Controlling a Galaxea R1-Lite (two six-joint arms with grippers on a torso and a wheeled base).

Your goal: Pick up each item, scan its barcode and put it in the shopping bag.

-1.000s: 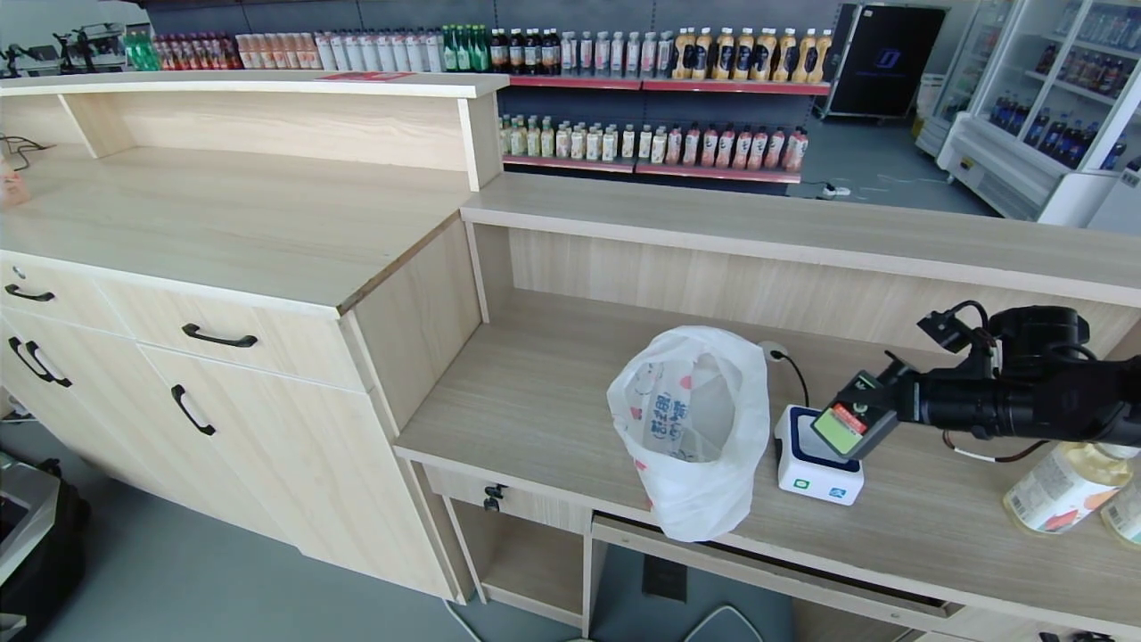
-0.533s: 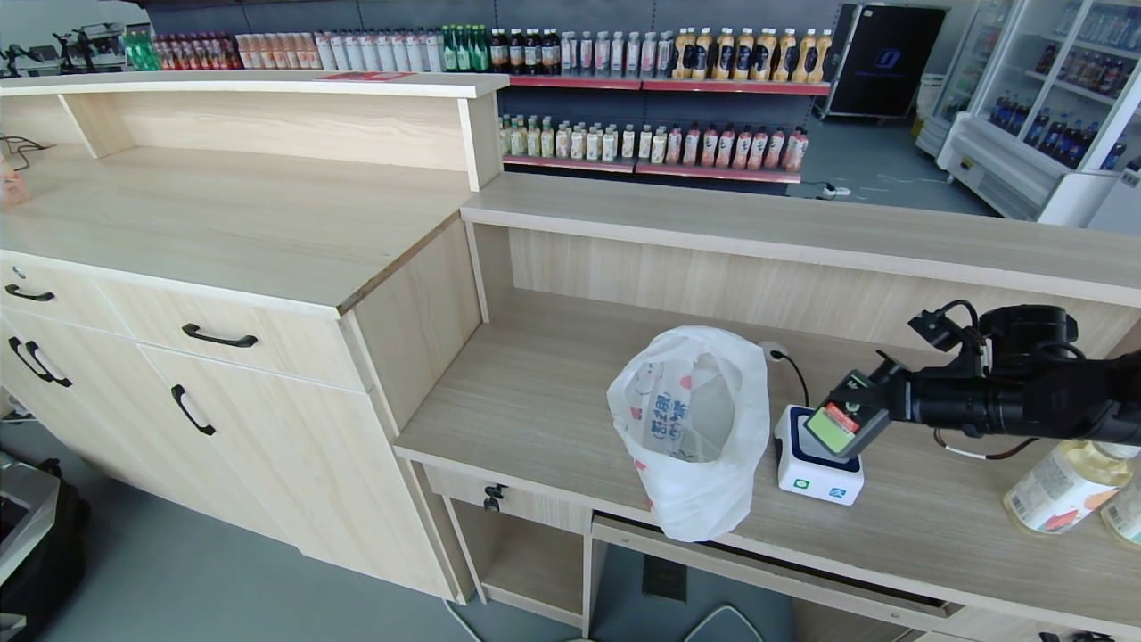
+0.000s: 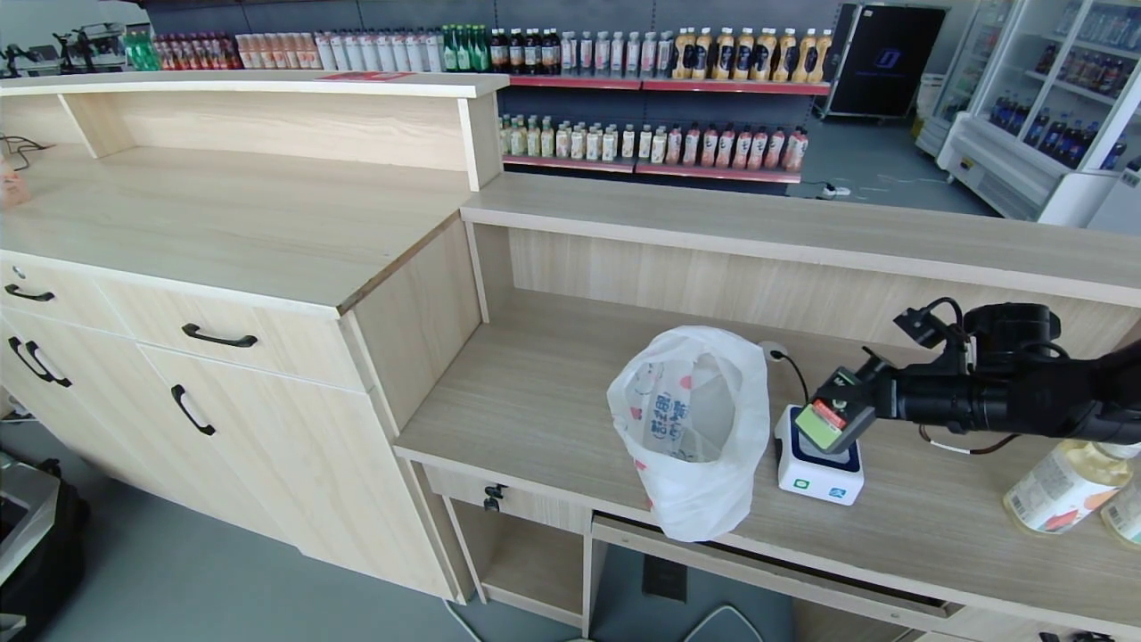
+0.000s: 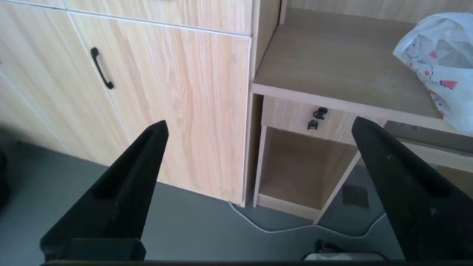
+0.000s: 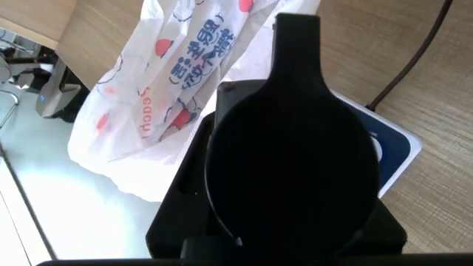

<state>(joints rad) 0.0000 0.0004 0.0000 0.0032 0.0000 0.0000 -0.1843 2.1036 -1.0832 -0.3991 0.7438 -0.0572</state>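
My right gripper (image 3: 836,412) is shut on a small box with a green and red label (image 3: 822,425), held tilted just above the white barcode scanner (image 3: 809,479) on the lower counter. In the right wrist view a dark round shape (image 5: 295,170) covers most of the scanner (image 5: 395,148). Just left of the scanner stands the white shopping bag (image 3: 691,428) with its mouth open, also seen beside the box (image 5: 166,81). My left gripper (image 4: 259,199) hangs open and holds nothing, low in front of the cabinet doors.
Two bottles (image 3: 1065,486) (image 3: 1125,513) stand at the counter's right end. A black cable (image 3: 793,370) runs from the scanner to the back wall. A raised ledge (image 3: 802,232) borders the counter behind, and a higher counter (image 3: 223,223) rises on the left.
My right gripper has carried the box slightly leftward over the scanner. The bag, scanner and bottles have not moved.
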